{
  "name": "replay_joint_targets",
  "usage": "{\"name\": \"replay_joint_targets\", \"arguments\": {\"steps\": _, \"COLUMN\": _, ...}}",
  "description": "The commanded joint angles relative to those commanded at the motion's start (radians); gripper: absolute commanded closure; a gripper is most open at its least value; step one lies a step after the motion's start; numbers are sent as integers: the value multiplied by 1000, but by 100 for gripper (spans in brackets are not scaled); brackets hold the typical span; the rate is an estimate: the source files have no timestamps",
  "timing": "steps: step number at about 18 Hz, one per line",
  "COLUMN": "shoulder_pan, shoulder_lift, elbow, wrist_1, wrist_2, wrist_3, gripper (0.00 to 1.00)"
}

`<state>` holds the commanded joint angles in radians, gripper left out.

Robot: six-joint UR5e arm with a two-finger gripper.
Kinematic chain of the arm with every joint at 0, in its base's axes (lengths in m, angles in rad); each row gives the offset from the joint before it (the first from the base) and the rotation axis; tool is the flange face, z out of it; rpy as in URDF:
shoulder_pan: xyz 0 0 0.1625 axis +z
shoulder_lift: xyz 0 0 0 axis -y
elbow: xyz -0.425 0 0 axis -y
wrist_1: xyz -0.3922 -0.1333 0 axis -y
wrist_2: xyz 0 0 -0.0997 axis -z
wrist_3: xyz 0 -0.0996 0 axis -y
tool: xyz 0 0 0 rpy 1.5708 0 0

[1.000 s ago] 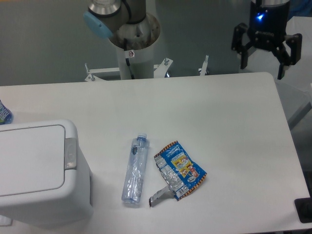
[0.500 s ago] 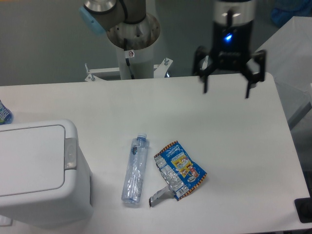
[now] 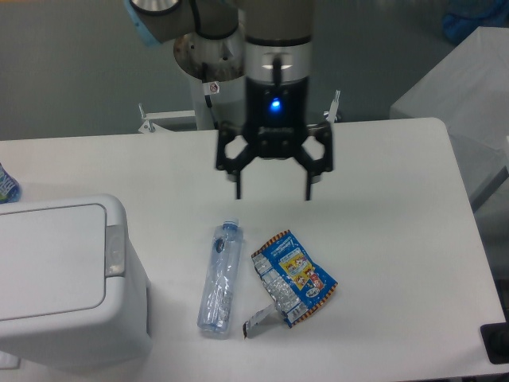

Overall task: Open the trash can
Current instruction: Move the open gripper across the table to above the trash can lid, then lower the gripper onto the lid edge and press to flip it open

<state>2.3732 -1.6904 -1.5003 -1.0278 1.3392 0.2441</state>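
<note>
The trash can (image 3: 64, 286) is a large white boxy bin at the lower left, with its flat lid down and a small grey push tab (image 3: 115, 251) on its right edge. My gripper (image 3: 273, 189) is open and empty, pointing down above the middle of the table. It hangs well to the right of the trash can and above the bottle and the wrapper.
A clear crushed plastic bottle (image 3: 220, 277) lies on the white table (image 3: 382, 207) right of the bin. A blue snack wrapper (image 3: 291, 278) lies beside it. The robot base (image 3: 215, 72) stands behind the table. A blue-patterned object (image 3: 6, 185) shows at the left edge.
My gripper has moved from the far right corner leftward and toward the table's middle, staying open. The bin, bottle and wrapper have not moved.
</note>
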Motion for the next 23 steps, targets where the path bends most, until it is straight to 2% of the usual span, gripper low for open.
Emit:
{"name": "replay_joint_targets", "arguments": {"steps": 4, "shoulder_pan": -45, "shoulder_lift": -28, "elbow": 6, "wrist_1": 6, "wrist_2": -50, "wrist_3": -106, "gripper": 0}}
{"name": "replay_joint_targets", "arguments": {"steps": 8, "shoulder_pan": -80, "shoulder_lift": -54, "elbow": 8, "wrist_1": 15, "wrist_2": -54, "wrist_3": -164, "gripper": 0}}
{"name": "replay_joint_targets", "arguments": {"steps": 11, "shoulder_pan": -94, "shoulder_lift": -69, "elbow": 6, "wrist_1": 84, "wrist_2": -54, "wrist_3": -258, "gripper": 0}}
{"name": "replay_joint_targets", "arguments": {"steps": 23, "shoulder_pan": -138, "shoulder_lift": -91, "elbow": 6, "wrist_1": 91, "wrist_2": -52, "wrist_3": -289, "gripper": 0}}
